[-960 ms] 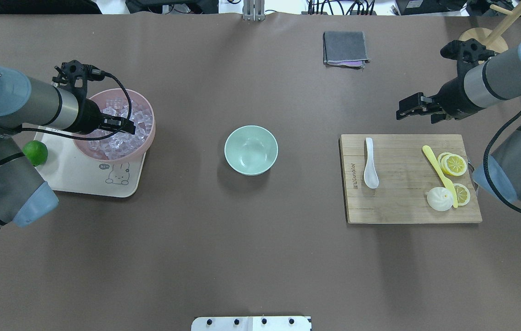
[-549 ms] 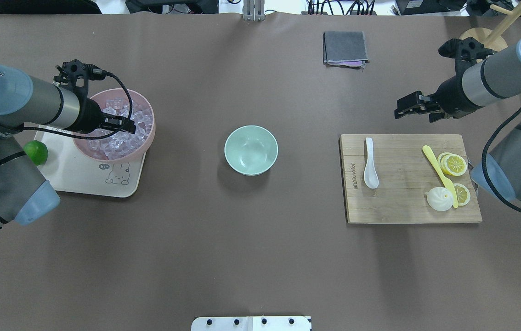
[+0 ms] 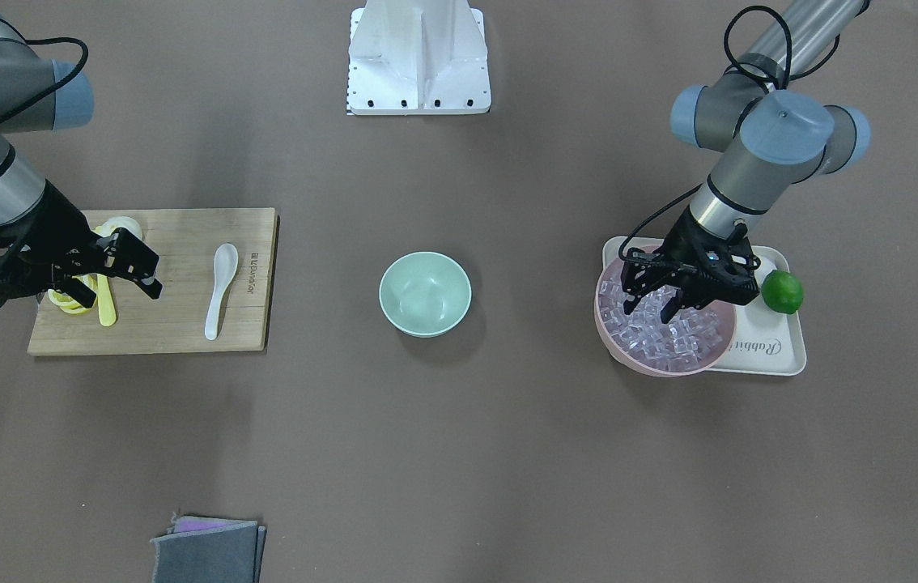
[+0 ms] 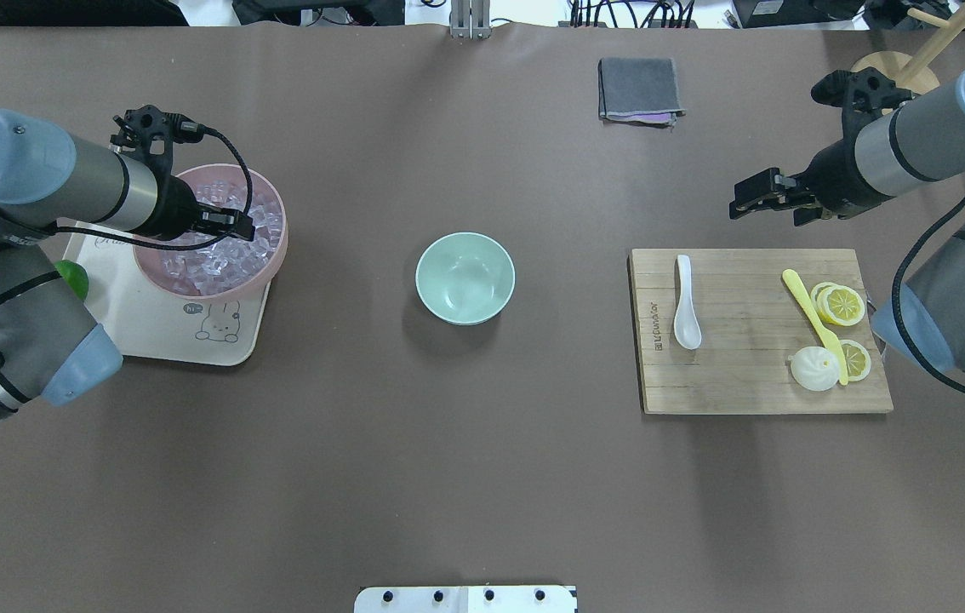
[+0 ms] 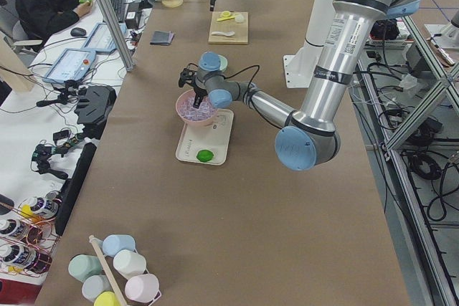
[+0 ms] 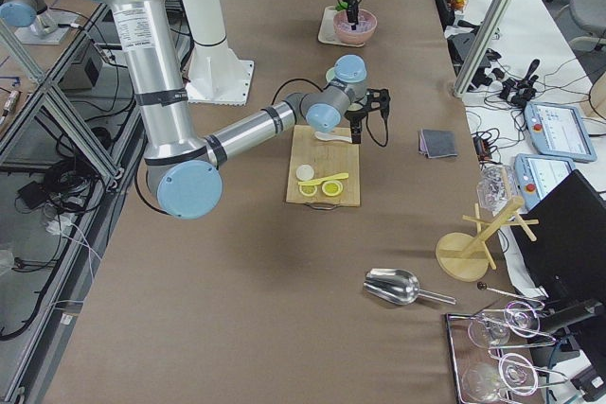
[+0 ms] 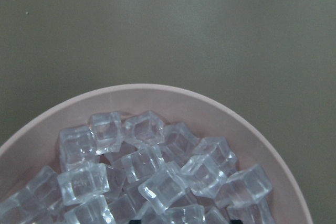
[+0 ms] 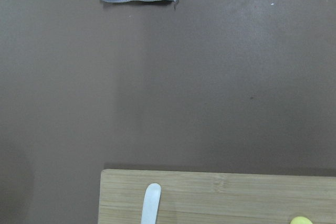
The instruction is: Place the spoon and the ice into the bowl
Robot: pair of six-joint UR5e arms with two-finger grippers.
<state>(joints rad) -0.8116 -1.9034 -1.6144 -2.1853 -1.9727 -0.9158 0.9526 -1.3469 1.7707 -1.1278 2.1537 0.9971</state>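
Observation:
The white spoon [image 4: 686, 306] lies on the wooden cutting board [image 4: 746, 383], handle toward the far side; it also shows in the front view [image 3: 218, 291] and its handle tip in the right wrist view [image 8: 150, 205]. The mint-green bowl [image 4: 465, 277] stands empty at the table's middle. Clear ice cubes [image 4: 223, 255] fill the pink bowl [image 4: 278, 255]. My left gripper [image 3: 649, 306] is open, its fingers just above the cubes. My right gripper [image 4: 736, 206] is open and empty, hovering beyond the board's far edge, right of the spoon.
The pink bowl stands on a cream tray [image 4: 151, 336] beside a lime [image 3: 781, 291]. The board also holds a yellow knife [image 4: 806, 306], lemon slices [image 4: 842, 305] and a white bun [image 4: 814, 369]. A grey cloth [image 4: 639, 88] lies at the far side.
My left gripper has shifted a little toward the far side of the pink bowl. My right gripper has hardly moved. Spoon and bowl have not moved.

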